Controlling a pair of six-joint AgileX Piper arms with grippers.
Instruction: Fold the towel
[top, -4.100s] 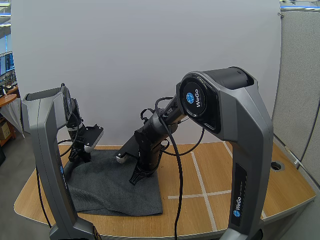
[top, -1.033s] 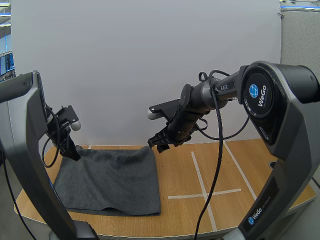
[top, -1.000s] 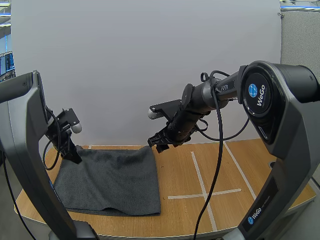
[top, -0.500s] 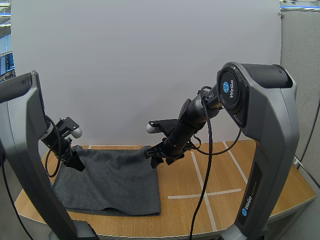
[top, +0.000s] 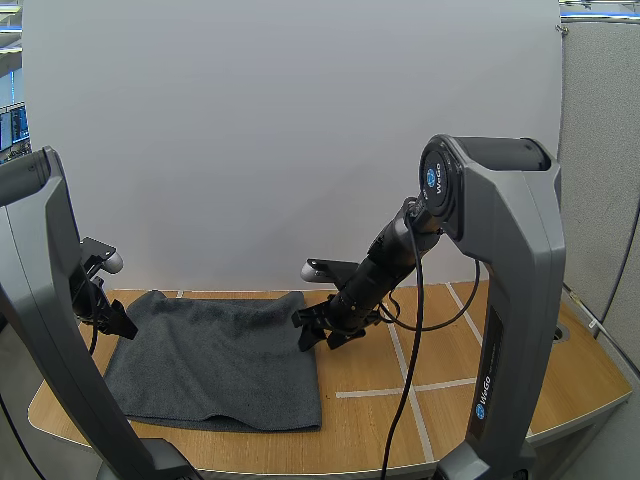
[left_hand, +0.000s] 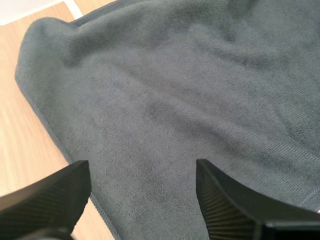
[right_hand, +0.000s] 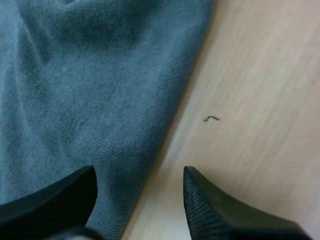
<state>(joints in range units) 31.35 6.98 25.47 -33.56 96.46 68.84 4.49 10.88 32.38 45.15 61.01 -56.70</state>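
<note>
A dark grey towel (top: 215, 355) lies spread flat on the left half of the wooden table (top: 470, 350). My left gripper (top: 115, 325) hangs low at the towel's far left corner. In the left wrist view, the left gripper (left_hand: 142, 200) is open over the towel (left_hand: 175, 90), fingers wide apart with nothing pinched. My right gripper (top: 325, 338) is down at the towel's far right corner. The right wrist view shows the right gripper (right_hand: 140, 200) open, straddling the edge of the towel (right_hand: 90, 75) where it meets bare wood (right_hand: 260, 75).
Pale tape lines (top: 400, 360) cross the table right of the towel. A round hole (top: 553, 331) sits near the table's right edge. The towel's near edge lies close to the table's front edge. A white wall stands behind.
Both arms have moved up and apart. The left gripper's fingers have gone from nearly shut to wide open. The towel lies as before.
</note>
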